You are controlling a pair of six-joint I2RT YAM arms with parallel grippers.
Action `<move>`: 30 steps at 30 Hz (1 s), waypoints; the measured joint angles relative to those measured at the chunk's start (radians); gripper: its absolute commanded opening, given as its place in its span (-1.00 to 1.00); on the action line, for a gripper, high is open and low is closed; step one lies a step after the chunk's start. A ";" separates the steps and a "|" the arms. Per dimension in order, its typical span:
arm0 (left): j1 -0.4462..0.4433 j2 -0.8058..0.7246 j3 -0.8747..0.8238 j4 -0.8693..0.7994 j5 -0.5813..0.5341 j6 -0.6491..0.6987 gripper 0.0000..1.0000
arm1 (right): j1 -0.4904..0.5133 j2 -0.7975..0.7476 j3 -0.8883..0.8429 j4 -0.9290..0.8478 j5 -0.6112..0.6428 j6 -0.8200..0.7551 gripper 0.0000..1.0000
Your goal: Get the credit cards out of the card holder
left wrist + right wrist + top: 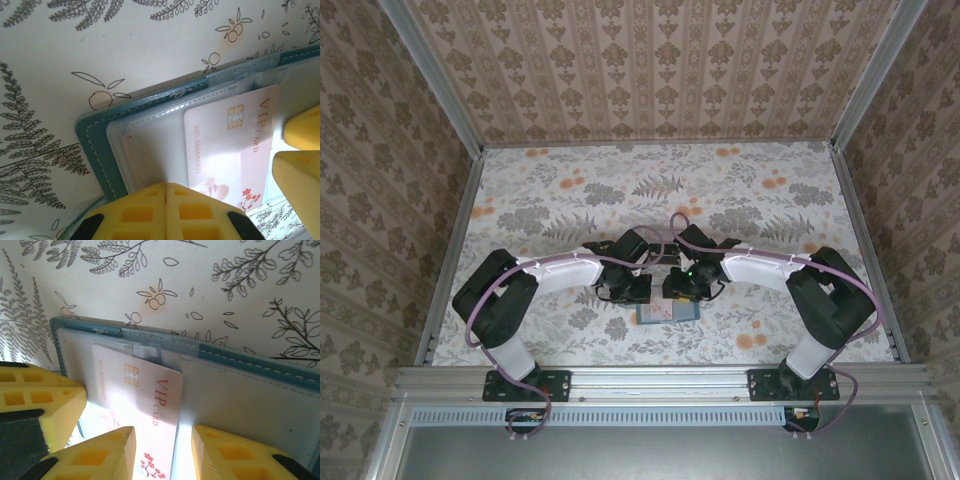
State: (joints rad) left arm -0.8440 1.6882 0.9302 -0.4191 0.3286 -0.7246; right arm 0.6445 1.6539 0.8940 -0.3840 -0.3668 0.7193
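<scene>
The teal card holder (688, 313) lies open on the table between the two arms. A pale pink credit card (235, 145) printed "VIP CARD" sticks partway out of its clear sleeve (155, 145). My left gripper (166, 184) is shut, its yellow tips pressed down on the sleeve beside the card. My right gripper (163, 432) is open, its jaws standing on either side of the credit card's (145, 395) near end. The holder's inner panel (240, 390) lies to the right. In the top view the left gripper (632, 290) and right gripper (682, 288) meet over the holder.
The floral tablecloth (650, 190) stretches back to the wallpapered walls. The left gripper's yellow fingers (40, 400) sit close to the right gripper, and the right gripper's fingers (300, 150) crowd the left wrist view's right edge.
</scene>
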 measured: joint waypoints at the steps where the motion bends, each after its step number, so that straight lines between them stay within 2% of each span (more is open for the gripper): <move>1: 0.000 0.000 0.000 -0.001 0.000 0.000 -0.84 | -0.001 0.000 -0.003 0.003 -0.001 0.000 -0.27; 13: -0.001 0.002 0.003 -0.006 0.000 0.000 -0.84 | -0.007 0.021 -0.039 0.101 -0.061 0.027 -0.40; 24: -0.002 0.010 0.013 -0.017 -0.002 0.000 -0.84 | -0.020 0.008 -0.057 0.151 -0.098 0.063 -0.71; 30: -0.002 0.013 0.018 -0.023 -0.002 0.000 -0.84 | -0.029 -0.008 -0.058 0.140 -0.097 0.055 -0.78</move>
State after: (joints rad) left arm -0.8459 1.7008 0.9482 -0.4423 0.3267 -0.7242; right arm 0.6155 1.6459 0.8364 -0.2440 -0.4641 0.7738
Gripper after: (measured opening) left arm 0.081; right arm 0.119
